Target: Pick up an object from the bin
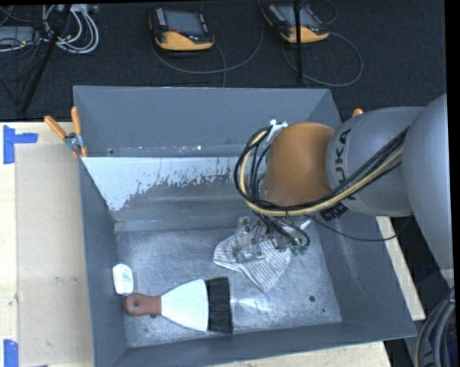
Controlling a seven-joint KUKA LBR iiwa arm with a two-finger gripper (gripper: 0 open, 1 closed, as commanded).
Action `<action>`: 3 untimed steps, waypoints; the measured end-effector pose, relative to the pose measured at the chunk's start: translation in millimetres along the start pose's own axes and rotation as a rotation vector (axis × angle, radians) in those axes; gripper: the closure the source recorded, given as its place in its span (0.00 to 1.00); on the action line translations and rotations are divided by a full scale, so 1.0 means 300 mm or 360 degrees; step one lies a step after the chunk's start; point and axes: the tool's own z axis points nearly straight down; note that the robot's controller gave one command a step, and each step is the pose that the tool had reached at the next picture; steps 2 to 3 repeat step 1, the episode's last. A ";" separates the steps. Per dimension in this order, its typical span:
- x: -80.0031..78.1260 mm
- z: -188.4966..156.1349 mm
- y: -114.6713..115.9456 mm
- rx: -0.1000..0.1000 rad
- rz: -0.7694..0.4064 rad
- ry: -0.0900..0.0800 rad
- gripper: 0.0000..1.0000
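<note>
A: Which step is this?

B: The approach to a grasp, I'd judge. The gripper (251, 244) is low over a crumpled grey-and-white patterned cloth (257, 268), which lies on the floor of the grey metal bin (206, 135), right of centre. It appears to touch the cloth's upper folds.

A: Is it gripping the cloth?

B: I cannot tell whether it is released or clenched. The robot's orange wrist cover (293, 165) and its cables crowd that spot, and the tool blends with the fabric.

A: What does the next move call for?

B: If nothing is caught, a firm pinch on a raised fold, then a straight lift. Soft cloth may slip or trail.

A: Anything else nearby?

B: A flat white brush with black bristles and a reddish-brown handle (190, 304) lies near the front wall, apart from the cloth. A small white oval thing (122, 278) sits just beside its handle; what it is I can't make out
</note>
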 end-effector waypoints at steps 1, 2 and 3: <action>-0.001 -0.472 -0.019 -0.0005 0.0062 -0.0007 1.00; -0.001 -0.472 -0.019 -0.0005 0.0062 -0.0007 1.00; -0.001 -0.472 -0.019 -0.0005 0.0062 -0.0007 1.00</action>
